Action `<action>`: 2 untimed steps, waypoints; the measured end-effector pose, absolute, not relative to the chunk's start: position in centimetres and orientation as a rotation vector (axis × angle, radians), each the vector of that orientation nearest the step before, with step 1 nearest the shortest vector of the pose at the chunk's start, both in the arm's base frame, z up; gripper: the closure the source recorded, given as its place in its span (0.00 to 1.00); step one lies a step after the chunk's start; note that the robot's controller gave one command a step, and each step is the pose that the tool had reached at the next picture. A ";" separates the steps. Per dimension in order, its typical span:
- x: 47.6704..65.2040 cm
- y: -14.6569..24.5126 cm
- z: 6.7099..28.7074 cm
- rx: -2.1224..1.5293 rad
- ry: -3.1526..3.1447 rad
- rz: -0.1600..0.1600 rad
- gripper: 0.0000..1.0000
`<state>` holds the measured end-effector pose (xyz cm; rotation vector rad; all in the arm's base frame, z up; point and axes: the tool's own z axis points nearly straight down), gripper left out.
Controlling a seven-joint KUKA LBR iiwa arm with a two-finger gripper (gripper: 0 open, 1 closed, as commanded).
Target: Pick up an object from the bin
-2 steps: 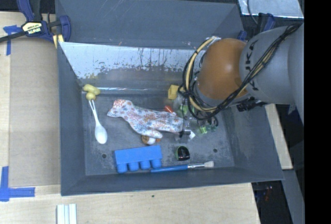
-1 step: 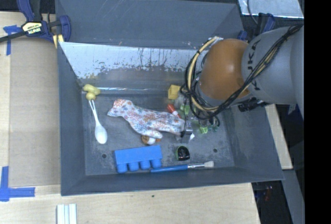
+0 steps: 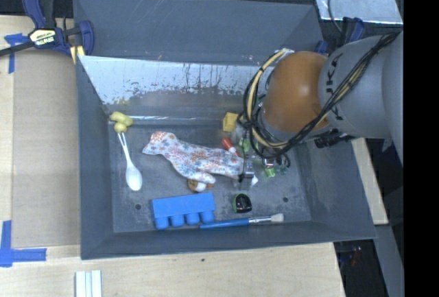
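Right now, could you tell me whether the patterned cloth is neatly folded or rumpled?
Rumpled: the cloth lies in a loose, twisted strip on the bin floor, with no neat fold.

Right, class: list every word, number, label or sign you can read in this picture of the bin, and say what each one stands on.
Dark lettering on the grey arm: partly hidden by cables, cannot be read.
Patterned cloth, blue block, white spoon, blue brush: no text to be seen on any of them.
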<state>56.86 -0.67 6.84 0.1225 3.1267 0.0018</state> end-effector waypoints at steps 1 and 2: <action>56.8 -0.8 7.1 0.124 3.124 0.003 0.00; 57.0 -0.8 7.1 0.124 3.120 0.002 1.00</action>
